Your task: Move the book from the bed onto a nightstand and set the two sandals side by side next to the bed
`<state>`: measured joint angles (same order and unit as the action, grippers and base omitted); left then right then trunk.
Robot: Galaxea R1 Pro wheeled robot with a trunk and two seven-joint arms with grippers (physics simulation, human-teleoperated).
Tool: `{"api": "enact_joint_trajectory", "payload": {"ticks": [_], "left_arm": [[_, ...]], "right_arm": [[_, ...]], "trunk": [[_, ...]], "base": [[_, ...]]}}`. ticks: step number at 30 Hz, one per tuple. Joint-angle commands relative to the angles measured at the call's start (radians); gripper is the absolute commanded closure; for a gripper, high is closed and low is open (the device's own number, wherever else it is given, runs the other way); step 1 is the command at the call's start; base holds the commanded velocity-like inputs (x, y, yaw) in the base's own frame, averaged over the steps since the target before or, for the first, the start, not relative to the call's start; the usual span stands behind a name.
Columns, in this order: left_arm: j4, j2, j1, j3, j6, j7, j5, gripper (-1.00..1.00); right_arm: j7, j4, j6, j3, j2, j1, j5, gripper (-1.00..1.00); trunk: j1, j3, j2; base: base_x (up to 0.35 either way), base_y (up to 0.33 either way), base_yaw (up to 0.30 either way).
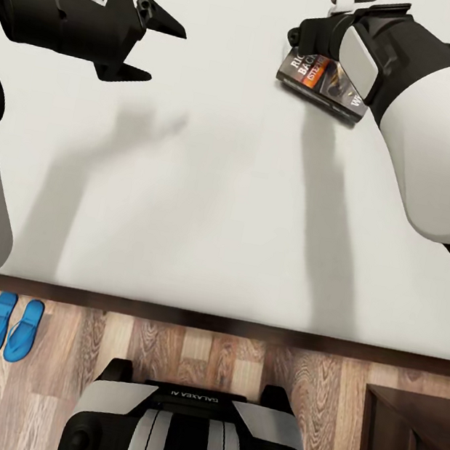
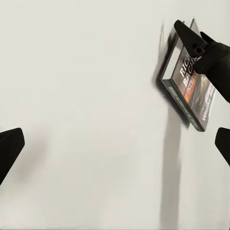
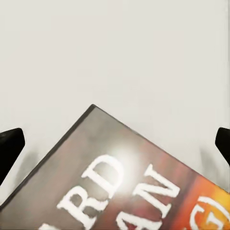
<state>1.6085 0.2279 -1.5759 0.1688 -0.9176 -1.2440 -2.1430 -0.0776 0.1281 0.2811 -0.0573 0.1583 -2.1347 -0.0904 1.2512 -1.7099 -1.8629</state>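
The right gripper is hovering over the book lying flat on the bed, fingers spread wide on either side. Closing off-centre risks nudging the book away; the left gripper is idling open nearby.

Book flat on bed; blue sandals paired beside the bed.
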Motion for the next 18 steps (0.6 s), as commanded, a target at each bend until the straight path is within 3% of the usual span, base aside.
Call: {"api": "enact_joint_trajectory", "payload": {"ticks": [1,13,18], "left_arm": [[0.0,0.0,-0.001,0.0,-0.004,-0.01,-0.008,-1.0],[0.0,0.001,-0.001,0.0,-0.004,-0.01,-0.008,-1.0],[0.001,0.001,-0.002,0.0,-0.004,-0.01,-0.008,-1.0]], "right_arm": [[-0.005,-0.01,0.01,-0.014,0.0,0.001,-0.017,-1.0],[-0.005,-0.008,0.011,-0.015,-0.001,-0.006,-0.017,-1.0],[-0.005,-0.007,0.012,-0.014,-0.002,-0.01,-0.017,-1.0]], "trunk": [[0.0,0.0,0.0],[0.0,0.0,0.0],[0.0,0.0,0.0]], "base": [[-0.095,-0.02,0.0],[-0.03,-0.006,0.0],[-0.161,-0.001,0.0]]}}
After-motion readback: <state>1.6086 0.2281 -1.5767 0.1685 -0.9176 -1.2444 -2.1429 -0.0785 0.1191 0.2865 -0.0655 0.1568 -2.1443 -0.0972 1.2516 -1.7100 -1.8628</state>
